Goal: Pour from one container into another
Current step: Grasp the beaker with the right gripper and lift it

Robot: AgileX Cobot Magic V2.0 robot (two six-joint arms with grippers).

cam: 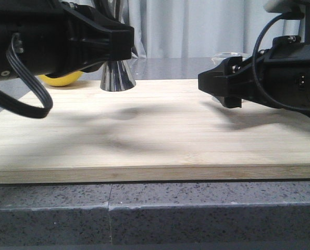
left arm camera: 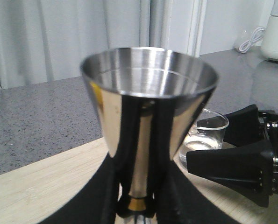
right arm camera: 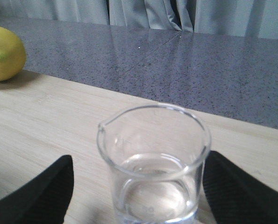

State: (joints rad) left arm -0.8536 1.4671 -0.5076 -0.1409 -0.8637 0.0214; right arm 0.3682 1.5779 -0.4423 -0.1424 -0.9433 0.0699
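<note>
Standing between the right pincer's [right arm camera: 138, 186] spread fingers, the beaker [right arm camera: 153, 163] rests untouched.

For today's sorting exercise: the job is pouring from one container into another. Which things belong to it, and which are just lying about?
Belong to the job:
glass beaker
steel jigger
left gripper
right gripper

Lying about:
lemon
wooden board

The middle of the wooden board [cam: 144, 130] is bare, so there is free room between the two arms. The left gripper holds up the steel jigger [cam: 118, 75], with the lemon [cam: 61, 78] near it on the left. The glass beaker [right arm camera: 153, 163] stands between the right gripper's [right arm camera: 138, 186] spread fingers, with a gap on each side.
</note>
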